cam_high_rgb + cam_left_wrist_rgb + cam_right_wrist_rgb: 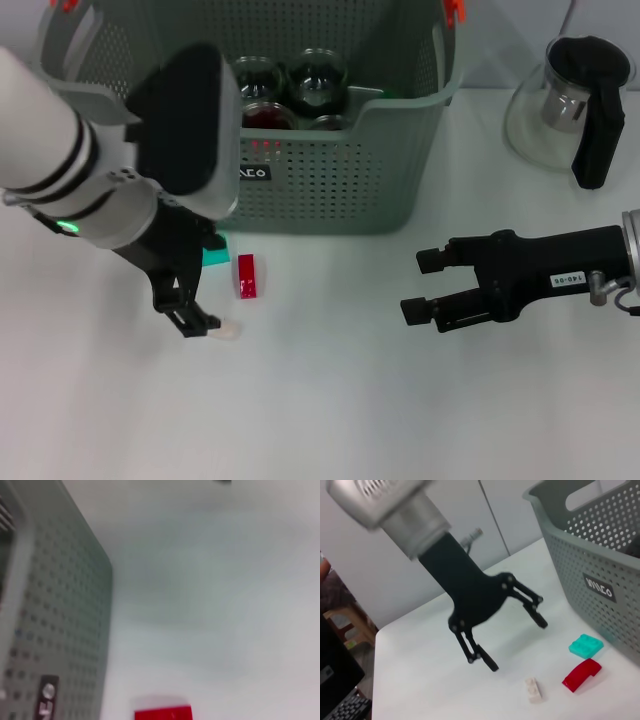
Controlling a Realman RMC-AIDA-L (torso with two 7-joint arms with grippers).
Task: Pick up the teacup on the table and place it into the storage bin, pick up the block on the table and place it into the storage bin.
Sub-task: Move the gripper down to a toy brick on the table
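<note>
Left gripper (515, 630) hovers jaws spread beside the red block (247, 276), at 6 o'clock from the storage bin (330, 170). Right gripper (425, 285) sits open too.

The head view looks down on the surface (330, 400); both wrist views, the left very close, share the storage bin (600, 555) and red block (163, 714).
</note>
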